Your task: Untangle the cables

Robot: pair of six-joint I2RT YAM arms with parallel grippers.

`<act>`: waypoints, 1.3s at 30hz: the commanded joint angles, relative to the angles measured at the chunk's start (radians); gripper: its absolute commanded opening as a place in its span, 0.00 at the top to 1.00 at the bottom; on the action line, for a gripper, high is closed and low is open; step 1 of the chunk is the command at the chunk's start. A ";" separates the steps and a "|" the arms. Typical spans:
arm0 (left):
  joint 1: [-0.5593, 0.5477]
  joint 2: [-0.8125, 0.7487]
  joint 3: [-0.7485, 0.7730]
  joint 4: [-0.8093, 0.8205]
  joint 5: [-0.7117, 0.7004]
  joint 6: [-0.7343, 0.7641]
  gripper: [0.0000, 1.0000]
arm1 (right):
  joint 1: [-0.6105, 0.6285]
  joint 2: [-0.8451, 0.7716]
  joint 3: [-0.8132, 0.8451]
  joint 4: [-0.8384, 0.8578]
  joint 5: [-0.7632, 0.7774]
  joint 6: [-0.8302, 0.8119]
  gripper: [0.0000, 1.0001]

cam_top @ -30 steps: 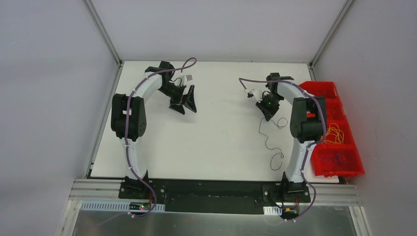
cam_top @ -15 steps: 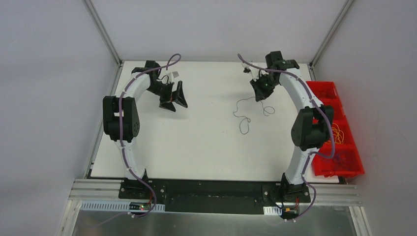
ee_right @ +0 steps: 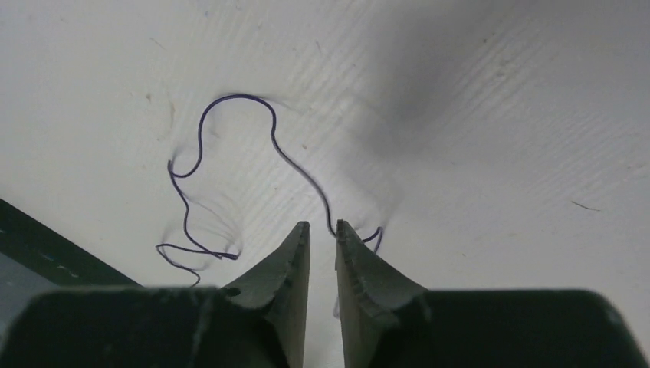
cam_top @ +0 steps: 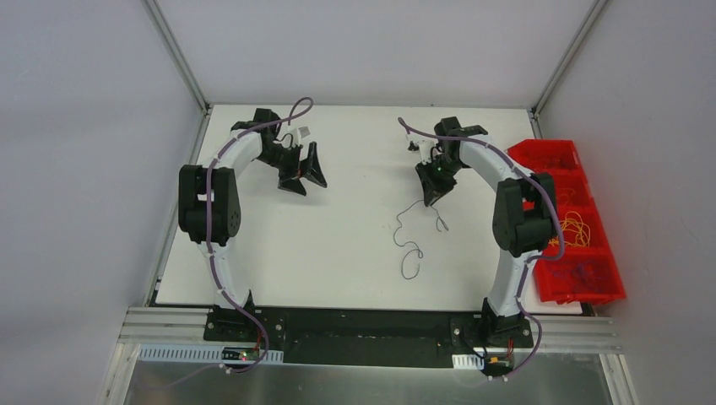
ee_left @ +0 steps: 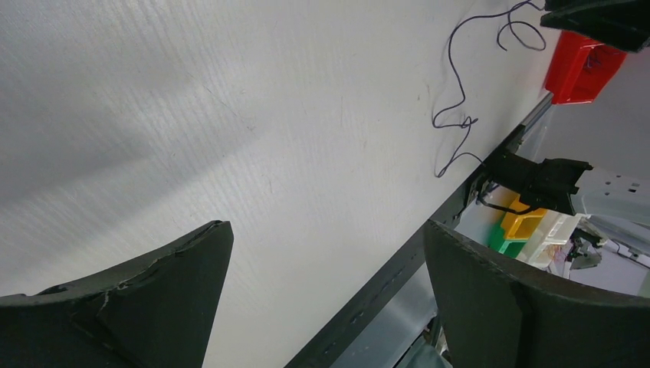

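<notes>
From above: the right gripper (cam_top: 435, 196) has pulled back from the far edge toward the middle since half a second ago. The dark purple cable (cam_top: 396, 232) has come along with it. It now lies strung out on the white table (cam_top: 338, 245), long axis running from 1 o'clock at the fingertips down to 7 o'clock, with curls at the low end. The left gripper (cam_top: 306, 182) has barely shifted, jaws spread wide over bare table. There is broad open surface between the two grippers and from the cable to the near edge. The red bins (cam_top: 583, 291) line the 3 o'clock edge, well apart from it, with yellow cables (cam_top: 576, 228) heaped in one. Left wrist view: the left gripper (ee_left: 326, 226) stands wide apart, nothing between, and the cable (ee_left: 450, 57) squiggles at 1 o'clock near the black rail (ee_left: 398, 268) along the table's edge. Right wrist view: the right gripper (ee_right: 322, 226) shows a narrow slit, wider than the wire. The cable (ee_right: 306, 172) runs up to one fingertip and arches away toward 10 o'clock.
</notes>
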 commanded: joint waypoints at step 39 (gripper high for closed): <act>-0.152 -0.106 -0.149 0.115 0.058 -0.052 0.00 | 0.253 -0.412 -0.405 0.257 0.176 -0.116 1.00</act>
